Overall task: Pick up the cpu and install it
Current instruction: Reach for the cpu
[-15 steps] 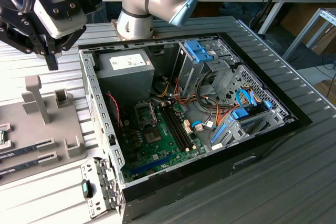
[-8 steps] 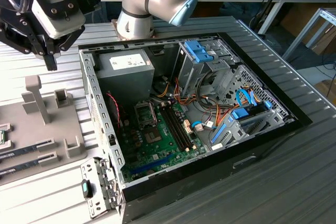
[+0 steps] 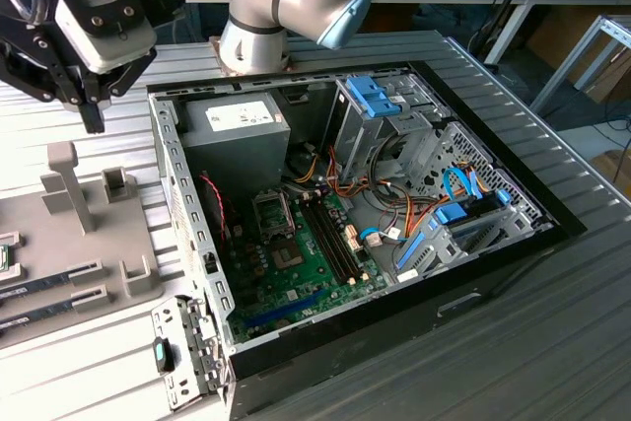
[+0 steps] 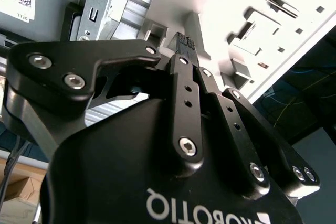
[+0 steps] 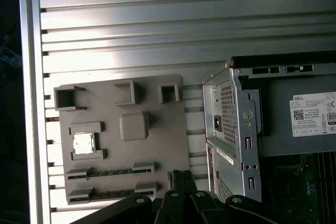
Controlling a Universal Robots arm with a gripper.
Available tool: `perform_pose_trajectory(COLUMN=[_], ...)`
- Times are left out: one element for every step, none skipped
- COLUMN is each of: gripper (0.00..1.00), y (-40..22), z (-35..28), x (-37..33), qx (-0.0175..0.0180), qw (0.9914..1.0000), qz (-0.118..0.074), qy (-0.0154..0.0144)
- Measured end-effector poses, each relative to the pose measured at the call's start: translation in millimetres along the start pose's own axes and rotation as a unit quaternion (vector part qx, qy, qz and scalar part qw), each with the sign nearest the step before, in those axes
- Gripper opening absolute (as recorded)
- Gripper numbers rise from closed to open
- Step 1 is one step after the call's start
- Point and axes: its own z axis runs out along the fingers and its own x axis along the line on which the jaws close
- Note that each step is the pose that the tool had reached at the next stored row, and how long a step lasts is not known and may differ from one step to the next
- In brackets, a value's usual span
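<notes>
The cpu [image 5: 84,142], a small silvery square, lies in a nest on the grey fixture plate [image 5: 157,140] beside the open computer case [image 3: 375,214]. My gripper [image 3: 92,117] hangs high above that plate at the exterior view's upper left. Its fingertips look pressed together with nothing between them in both wrist views, the second [image 4: 184,41] and the first [image 5: 181,176]. They stand over the plate's edge near the case, well apart from the cpu. The black socket frame [image 3: 273,212] sits on the green motherboard [image 3: 296,273] inside the case.
Two memory sticks [image 5: 107,172] lie in slots on the fixture plate, near upright posts [image 3: 67,184]. The grey power supply [image 3: 237,130], drive cages [image 3: 394,115] and bundled cables [image 3: 394,214] crowd the case. A detached metal bracket [image 3: 182,352] lies on the ribbed table in front.
</notes>
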Motion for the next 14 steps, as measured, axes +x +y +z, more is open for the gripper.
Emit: perform_pose_trajectory(gripper=[0.11,0.11,0.11,0.11,0.11,0.11,0.11,0.11,0.11,0.11,0.11,0.11,0.11,0.11], y=[0.0,-0.1,-0.1,-0.1,-0.1,-0.2,-0.2,-0.2,-0.3,-0.3,-0.4,-0.4,-0.5,-0.5], z=[0.0,0.0,0.0,0.0,0.1,0.1,0.1,0.1,0.1,0.2,0.2,0.3,0.3,0.4], x=[0.2,0.4,0.8,1.0,1.2,1.7,1.9,2.1,2.4,2.6,2.8,3.1,3.3,3.7], qx=[0.0000,0.0000,0.0000,0.0000,0.0000,0.0000,0.0000,0.0000,0.0000,0.0000,0.0000,0.0000,0.0000,0.0000], qw=[1.00000,1.00000,1.00000,1.00000,1.00000,1.00000,1.00000,1.00000,1.00000,1.00000,1.00000,1.00000,1.00000,1.00000], qz=[0.000,0.000,0.000,0.000,0.000,0.000,0.000,0.000,0.000,0.000,0.000,0.000,0.000,0.000], qy=[0.0000,0.0000,0.0000,0.0000,0.0000,0.0000,0.0000,0.0000,0.0000,0.0000,0.0000,0.0000,0.0000,0.0000])
